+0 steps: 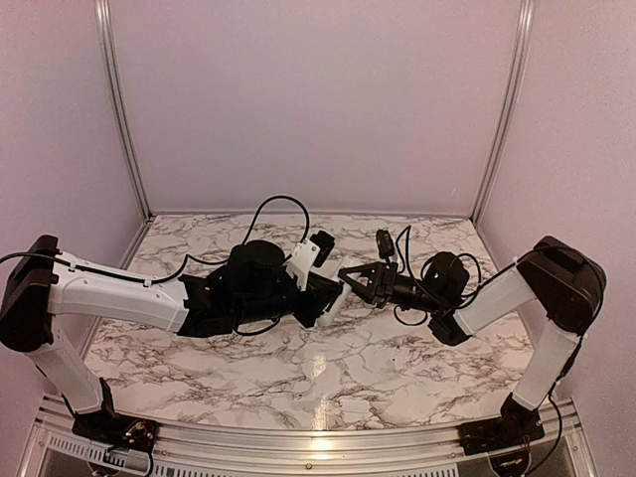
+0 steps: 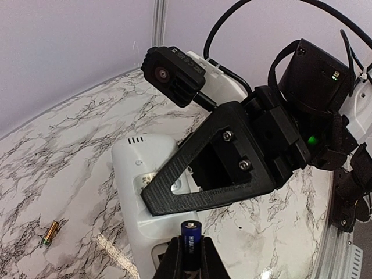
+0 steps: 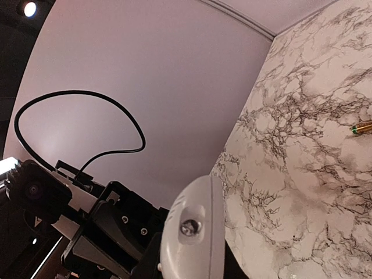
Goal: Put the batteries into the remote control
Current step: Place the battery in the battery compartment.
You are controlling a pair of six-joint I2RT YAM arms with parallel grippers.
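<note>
Marble-pattern tabletop [image 1: 298, 368], 1 loose battery [image 2: 49, 232]; pale walls [image 1: 318, 99]; 2 aluminium corner posts [image 1: 123, 109].

A white marble-patterned table [image 1: 298, 368] with grey-black veining forms the base of a booth. Plain pale lilac wall panels [image 1: 308, 99] close it at the back and on both sides, joined at the rear corners by slim silvery metal posts [image 1: 121, 109]. A ribbed silvery metal rail [image 1: 298, 449] runs along the near edge, catching a warm glare. The right wrist view shows a small bright round lamp [image 3: 28, 9] against a dark corner.
</note>
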